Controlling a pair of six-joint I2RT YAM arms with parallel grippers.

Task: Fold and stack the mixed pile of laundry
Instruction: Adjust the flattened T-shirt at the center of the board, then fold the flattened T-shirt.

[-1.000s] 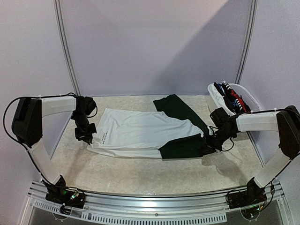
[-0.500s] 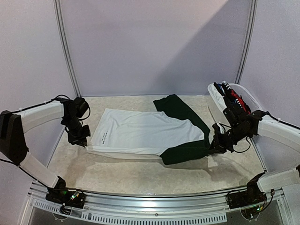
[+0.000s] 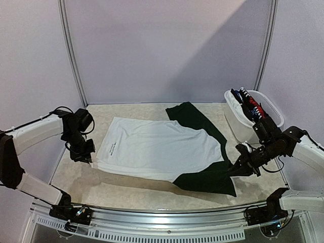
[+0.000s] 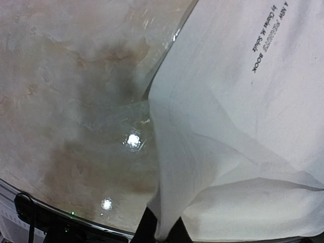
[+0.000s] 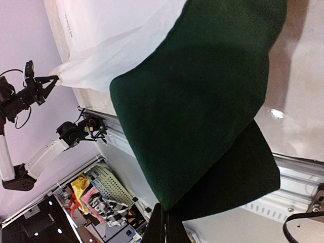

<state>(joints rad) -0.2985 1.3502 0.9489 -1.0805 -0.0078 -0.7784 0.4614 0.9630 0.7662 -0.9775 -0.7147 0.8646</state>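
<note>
A white T-shirt (image 3: 157, 147) with small black print (image 3: 112, 148) lies spread across the middle of the table. A dark green piece (image 3: 208, 178) shows at its right side and far corner. My left gripper (image 3: 87, 158) is shut on the shirt's near left corner, which rises into the fingers in the left wrist view (image 4: 164, 235); the white T-shirt (image 4: 243, 126) fills the right half of that view. My right gripper (image 3: 234, 171) is shut on the dark green piece's near right corner and holds it lifted off the table. In the right wrist view the dark green piece (image 5: 202, 101) hangs from the right gripper (image 5: 164, 223).
A white plastic tub (image 3: 235, 122) stands at the back right with several more garments (image 3: 249, 106) in it, just behind my right arm. Bare tabletop (image 3: 142, 191) runs along the near edge. A wall closes the far side.
Both grippers have drawn outward and toward the near edge. The garment's near side has been pulled out and lies wider, with the green corner now at the front right.
</note>
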